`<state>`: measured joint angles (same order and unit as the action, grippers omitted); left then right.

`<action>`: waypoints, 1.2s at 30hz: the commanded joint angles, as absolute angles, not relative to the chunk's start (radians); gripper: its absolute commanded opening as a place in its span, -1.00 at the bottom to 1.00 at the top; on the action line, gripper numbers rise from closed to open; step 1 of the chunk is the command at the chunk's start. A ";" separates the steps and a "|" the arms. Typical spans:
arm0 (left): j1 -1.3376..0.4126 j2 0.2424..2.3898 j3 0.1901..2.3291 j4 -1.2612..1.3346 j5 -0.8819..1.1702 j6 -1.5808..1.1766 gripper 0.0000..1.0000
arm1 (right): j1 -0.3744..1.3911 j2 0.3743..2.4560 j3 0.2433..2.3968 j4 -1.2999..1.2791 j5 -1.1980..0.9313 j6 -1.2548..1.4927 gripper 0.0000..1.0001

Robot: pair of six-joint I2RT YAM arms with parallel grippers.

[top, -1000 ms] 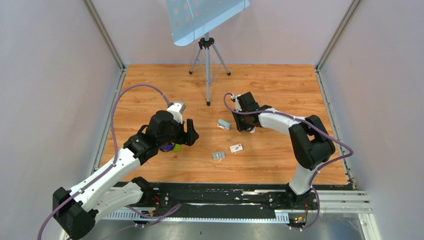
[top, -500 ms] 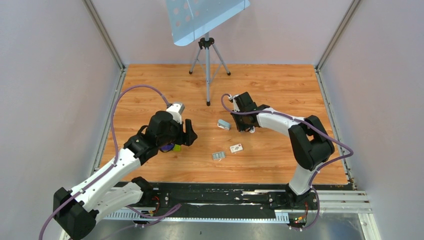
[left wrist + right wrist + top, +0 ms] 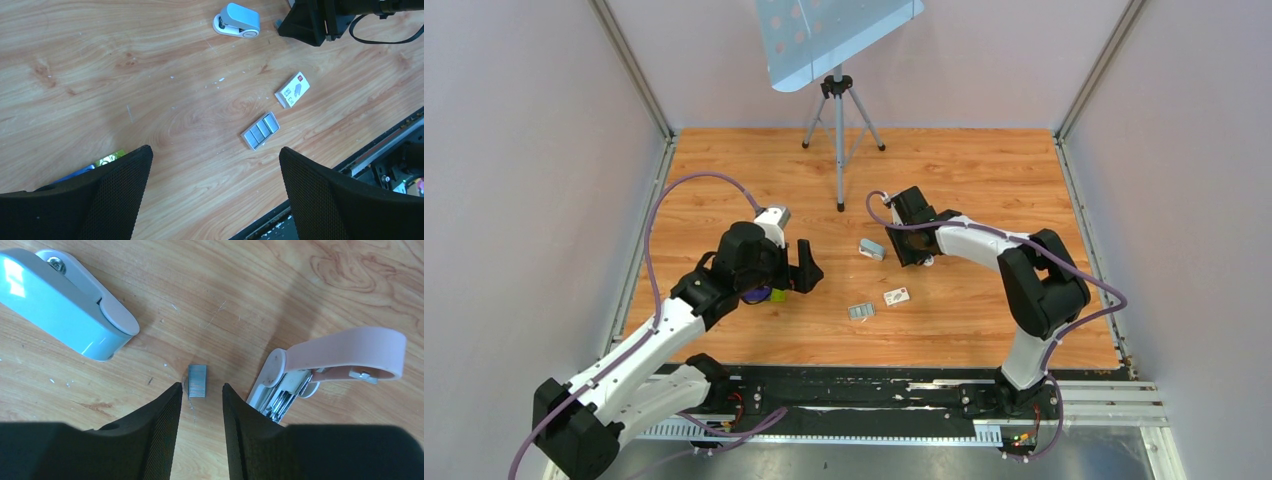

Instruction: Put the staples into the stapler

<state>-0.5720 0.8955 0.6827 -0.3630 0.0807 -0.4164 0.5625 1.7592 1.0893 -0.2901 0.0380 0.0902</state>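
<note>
staples (image 3: 197,381) | just ahead of right fingers (image 3: 159,427) (narrow gap) | stapler (image 3: 345,352) open alongside

White arm links (image 3: 639,350), black joints (image 3: 746,255), purple cables (image 3: 714,174), black mesh-textured claw fingers (image 3: 117,192)

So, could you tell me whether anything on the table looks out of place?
The pink stapler lies hinged open with its metal channel exposed, and a small staple strip lies loose on the table beside it.
</note>
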 commanded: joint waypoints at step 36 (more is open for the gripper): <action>-0.497 0.982 0.698 0.108 0.455 -0.716 0.19 | 0.569 1.250 0.844 0.043 -0.512 0.426 -0.58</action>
<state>-0.5053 0.9642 0.6941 -0.0608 0.3534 -0.6369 0.5625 1.3415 0.8906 -0.1139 -0.3416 0.2855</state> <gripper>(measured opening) 0.621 0.210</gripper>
